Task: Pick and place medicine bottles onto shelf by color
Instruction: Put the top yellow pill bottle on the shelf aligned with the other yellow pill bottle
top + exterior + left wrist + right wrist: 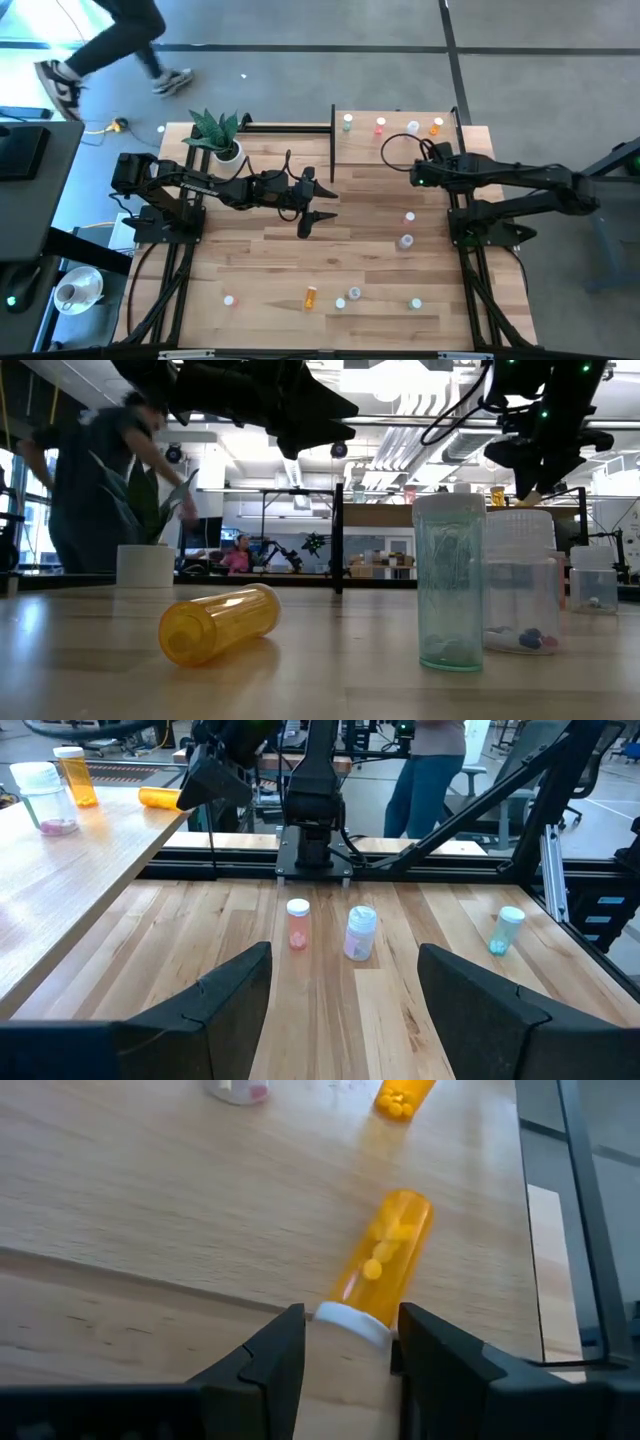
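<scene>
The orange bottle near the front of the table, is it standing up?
No, the orange bottle lies on its side on the planked table, while the teal bottle beside it stands upright.

Quick headcount: seven tiny plastic pill bottles (405, 241) on the planked wooden table (260, 270), four more upright on the pale wood shelf (360, 150), plus one orange bottle lying on its side (385, 1255) up there. Three orange overall. One white-potted green plant (222, 135), two dark robot arms (200, 185), at least two people.
</scene>
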`<state>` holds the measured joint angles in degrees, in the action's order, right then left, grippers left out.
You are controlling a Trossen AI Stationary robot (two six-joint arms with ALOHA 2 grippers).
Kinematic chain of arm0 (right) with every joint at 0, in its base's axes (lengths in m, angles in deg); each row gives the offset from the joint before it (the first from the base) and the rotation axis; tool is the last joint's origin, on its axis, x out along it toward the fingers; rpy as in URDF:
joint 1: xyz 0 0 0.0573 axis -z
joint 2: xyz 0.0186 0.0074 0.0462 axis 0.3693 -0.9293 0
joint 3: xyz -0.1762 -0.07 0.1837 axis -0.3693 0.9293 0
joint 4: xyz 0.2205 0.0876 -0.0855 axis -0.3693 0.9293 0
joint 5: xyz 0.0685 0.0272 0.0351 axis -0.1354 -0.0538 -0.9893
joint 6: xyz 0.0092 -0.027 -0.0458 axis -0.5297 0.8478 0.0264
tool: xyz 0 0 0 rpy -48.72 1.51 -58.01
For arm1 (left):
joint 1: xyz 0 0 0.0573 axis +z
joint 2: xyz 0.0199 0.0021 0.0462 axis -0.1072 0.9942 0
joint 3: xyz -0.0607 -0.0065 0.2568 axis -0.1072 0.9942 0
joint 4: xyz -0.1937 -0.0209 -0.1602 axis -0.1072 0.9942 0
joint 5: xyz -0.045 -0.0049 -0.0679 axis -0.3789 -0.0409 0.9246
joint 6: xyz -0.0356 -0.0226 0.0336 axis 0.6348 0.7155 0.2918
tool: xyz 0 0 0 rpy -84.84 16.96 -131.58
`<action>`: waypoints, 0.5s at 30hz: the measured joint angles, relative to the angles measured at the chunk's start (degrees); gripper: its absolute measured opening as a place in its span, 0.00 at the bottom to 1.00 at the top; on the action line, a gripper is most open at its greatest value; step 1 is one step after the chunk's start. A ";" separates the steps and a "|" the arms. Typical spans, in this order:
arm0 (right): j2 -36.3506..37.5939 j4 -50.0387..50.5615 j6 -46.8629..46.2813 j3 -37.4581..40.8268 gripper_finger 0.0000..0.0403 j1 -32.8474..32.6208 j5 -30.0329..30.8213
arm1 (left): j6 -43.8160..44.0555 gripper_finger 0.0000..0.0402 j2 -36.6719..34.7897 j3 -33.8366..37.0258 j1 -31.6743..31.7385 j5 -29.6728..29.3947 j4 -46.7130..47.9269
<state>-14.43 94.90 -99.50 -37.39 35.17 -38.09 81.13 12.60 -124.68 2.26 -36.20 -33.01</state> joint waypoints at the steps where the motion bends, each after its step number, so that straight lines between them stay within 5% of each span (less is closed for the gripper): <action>1: -0.40 0.23 -0.18 0.00 0.38 0.00 0.02 | 0.00 0.60 0.00 0.00 0.01 0.00 0.01; 15: -2.98 3.51 -3.53 0.03 0.38 0.00 2.02 | 0.00 0.60 0.00 0.01 -0.01 0.00 0.20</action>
<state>-17.41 98.41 -103.03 -37.36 35.17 -36.07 81.13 12.60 -124.66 2.26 -36.20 -32.81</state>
